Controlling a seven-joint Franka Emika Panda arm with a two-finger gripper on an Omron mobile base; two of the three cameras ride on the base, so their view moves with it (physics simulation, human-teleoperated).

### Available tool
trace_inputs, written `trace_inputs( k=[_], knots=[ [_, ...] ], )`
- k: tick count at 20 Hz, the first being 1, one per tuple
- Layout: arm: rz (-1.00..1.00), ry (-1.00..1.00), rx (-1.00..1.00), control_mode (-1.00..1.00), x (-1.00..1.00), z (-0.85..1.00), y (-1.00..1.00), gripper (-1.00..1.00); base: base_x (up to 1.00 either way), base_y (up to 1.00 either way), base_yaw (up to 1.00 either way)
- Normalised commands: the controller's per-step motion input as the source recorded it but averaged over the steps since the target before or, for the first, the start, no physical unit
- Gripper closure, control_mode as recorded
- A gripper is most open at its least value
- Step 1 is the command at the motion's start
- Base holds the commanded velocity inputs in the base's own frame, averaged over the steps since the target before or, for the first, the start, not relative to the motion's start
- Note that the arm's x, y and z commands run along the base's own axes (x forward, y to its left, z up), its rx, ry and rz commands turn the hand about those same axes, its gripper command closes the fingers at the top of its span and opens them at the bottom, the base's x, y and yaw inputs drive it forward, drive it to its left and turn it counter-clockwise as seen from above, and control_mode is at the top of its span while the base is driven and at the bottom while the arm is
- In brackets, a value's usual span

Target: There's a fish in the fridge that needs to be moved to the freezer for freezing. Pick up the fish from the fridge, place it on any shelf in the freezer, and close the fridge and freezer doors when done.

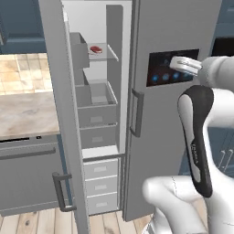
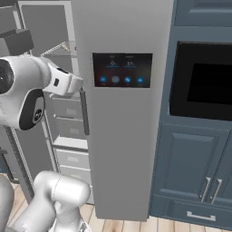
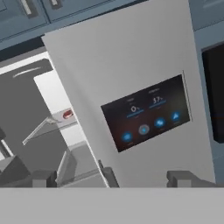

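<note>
The fridge door (image 1: 169, 137) with its black lit panel (image 1: 160, 68) stands shut, seen again as the fridge door (image 2: 122, 145). To its left the freezer (image 1: 98, 105) is exposed, its plain freezer door (image 1: 64, 137) swung wide open. A small red item, apparently the fish (image 1: 96, 49), lies on the freezer's glass shelf; the fish (image 3: 68, 114) is at the left in the hand view. My gripper (image 3: 111, 179) is open and holds nothing, hovering in front of the fridge door's panel, apart from it. The gripper (image 1: 176, 63) is level with that panel.
Grey bins and drawers (image 1: 96, 119) fill the freezer below the shelf. A marble counter (image 1: 23, 114) with a grey appliance (image 1: 27, 178) beneath lies left of the open door. Blue cabinets (image 2: 190, 167) and a built-in black oven (image 2: 204, 81) stand right of the fridge.
</note>
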Motion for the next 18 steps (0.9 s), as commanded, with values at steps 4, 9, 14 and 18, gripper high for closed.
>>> trace_inputs(
  k=[4, 9, 14, 18],
  knots=[
    [-0.02, -0.01, 0.02, -1.0, -1.0, 0.0, 0.69, -1.0, 0.0, 0.0, 0.0],
    [0.0, -0.05, -0.02, -1.0, -1.0, 0.02, 0.86, -1.0, 0.0, 0.0, 0.0],
    [0.0, -0.13, -0.11, -1.0, -0.74, 0.0, 0.92, -1.0, 0.0, 0.0, 0.0],
    [0.0, -0.05, -0.04, -1.0, -0.39, 0.0, 0.82, -1.0, 0.0, 0.0, 0.0]
  ],
)
